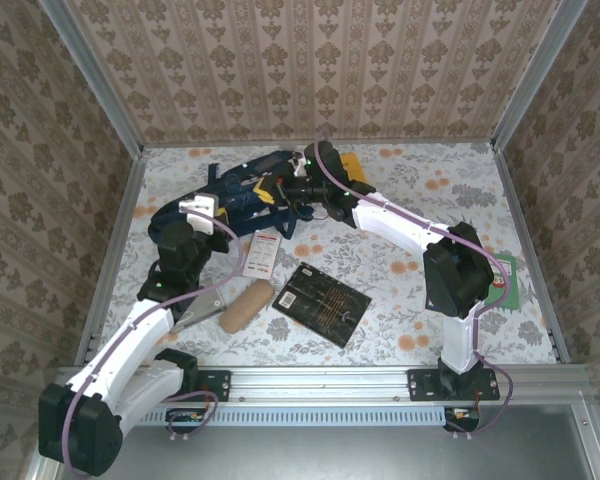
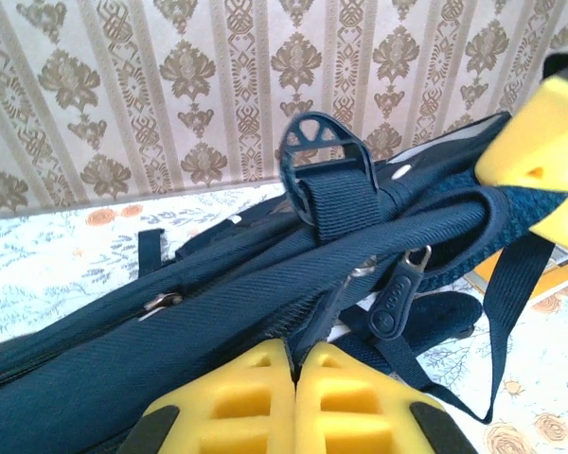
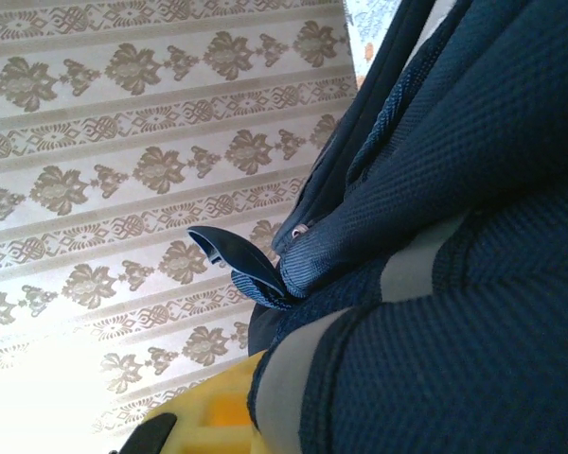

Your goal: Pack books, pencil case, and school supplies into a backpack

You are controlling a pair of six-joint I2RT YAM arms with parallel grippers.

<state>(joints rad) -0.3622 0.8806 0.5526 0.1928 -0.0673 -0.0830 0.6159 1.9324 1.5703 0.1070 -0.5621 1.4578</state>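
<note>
The navy backpack (image 1: 242, 180) lies at the back left of the table. My left gripper (image 1: 220, 207) is shut on its zipper edge, yellow fingers (image 2: 256, 397) pinching the fabric (image 2: 218, 284). My right gripper (image 1: 270, 190) holds the pack's far side; its one visible finger (image 3: 208, 416) sits under the mesh (image 3: 454, 284). An orange-yellow book (image 1: 355, 165) pokes out behind the right arm. The black book (image 1: 325, 303), tan pencil case (image 1: 245, 305), white-red packet (image 1: 263, 255) and grey angular piece (image 1: 195, 315) lie in front. The green book (image 1: 507, 282) is at the right. The dark blue book is hidden.
Patterned walls with metal posts (image 1: 125, 130) close in the floral table (image 1: 420, 210) on three sides. A metal rail (image 1: 320, 380) runs along the near edge. A zipper pull (image 2: 398, 293) and a strap buckle (image 2: 327, 156) hang from the pack.
</note>
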